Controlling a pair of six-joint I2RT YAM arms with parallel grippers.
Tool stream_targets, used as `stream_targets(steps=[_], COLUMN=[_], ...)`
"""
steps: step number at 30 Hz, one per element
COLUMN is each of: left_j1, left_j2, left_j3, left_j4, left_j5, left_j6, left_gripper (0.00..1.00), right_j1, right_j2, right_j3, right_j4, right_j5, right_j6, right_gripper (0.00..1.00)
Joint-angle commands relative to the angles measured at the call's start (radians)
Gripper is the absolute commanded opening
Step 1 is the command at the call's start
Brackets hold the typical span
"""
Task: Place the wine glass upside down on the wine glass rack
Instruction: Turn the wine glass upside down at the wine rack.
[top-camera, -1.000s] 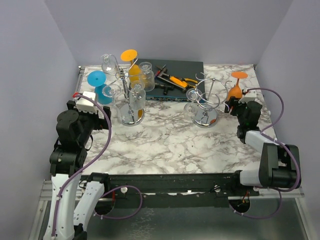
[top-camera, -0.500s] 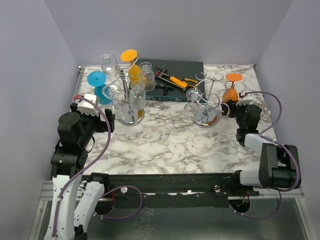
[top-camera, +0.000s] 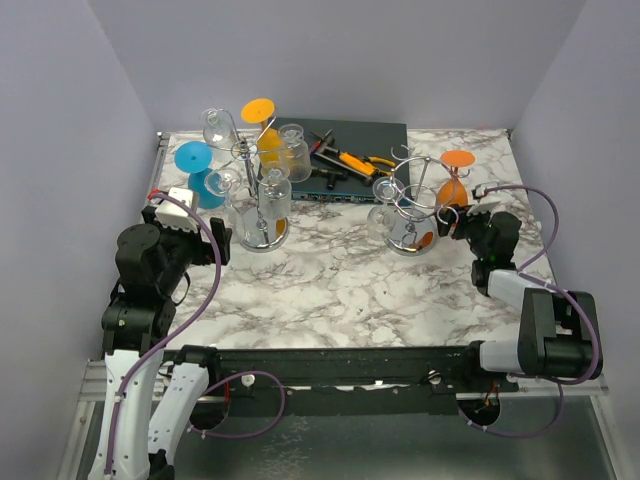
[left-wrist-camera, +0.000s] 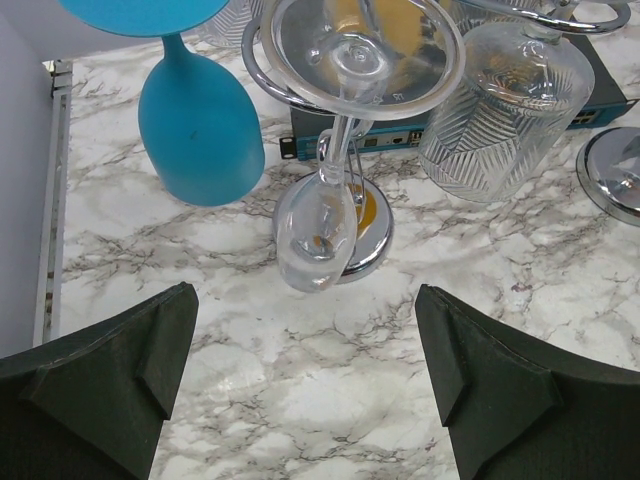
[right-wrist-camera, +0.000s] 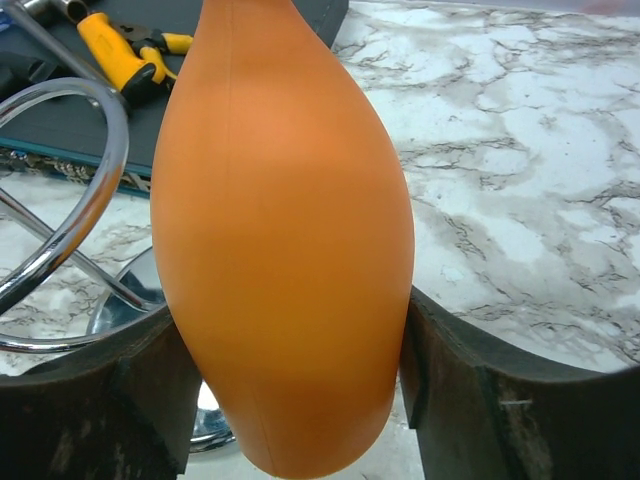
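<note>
An orange wine glass (top-camera: 453, 187) hangs upside down, foot up, with my right gripper (top-camera: 463, 222) shut on its bowl. In the right wrist view the bowl (right-wrist-camera: 285, 230) fills the gap between both fingers (right-wrist-camera: 480, 400). It hangs just right of the chrome wine glass rack (top-camera: 410, 205), whose ring (right-wrist-camera: 100, 130) curves close to the bowl's left side. My left gripper (top-camera: 200, 240) stands open over bare marble (left-wrist-camera: 305, 380), in front of the left rack (top-camera: 262, 215), with nothing between its fingers.
The left rack carries several inverted glasses, among them a blue one (left-wrist-camera: 200, 120), a slim clear one (left-wrist-camera: 320, 235) and a ribbed clear one (left-wrist-camera: 505, 100). A dark box (top-camera: 350, 155) with yellow-handled pliers (right-wrist-camera: 125, 50) lies at the back.
My right gripper has carried the orange glass slightly leftward, a little closer to the right rack. The left arm has settled slightly lower, jaws unchanged.
</note>
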Motion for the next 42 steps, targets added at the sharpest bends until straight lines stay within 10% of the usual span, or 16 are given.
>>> stream_targets(steps=[1, 8, 24, 42], left_j1=[0.007, 0.007, 0.007, 0.007], left_j2=[0.003, 0.001, -0.053, -0.003], left_j3=[-0.003, -0.010, -0.149, -0.581], left_j4=[-0.008, -0.004, 0.047, 0.605], left_j5=[0.025, 0.021, 0.069, -0.042], left_j6=[-0.016, -0.016, -0.017, 0.014], left_gripper=[0.99, 0.99, 0.99, 0.99], right_j1=[0.020, 0.022, 0.022, 0.021], right_j2=[-0.004, 0.001, -0.216, -0.373], right_j3=[0.004, 0.009, -0.078, -0.244], right_j4=[-0.020, -0.067, -0.215, -0.076], right_j5=[-0.036, 0.000, 0.245, 0.677], right_j6=[-0.024, -0.022, 0.040, 0.311], right_gripper=[0.72, 1.00, 1.00, 1.00])
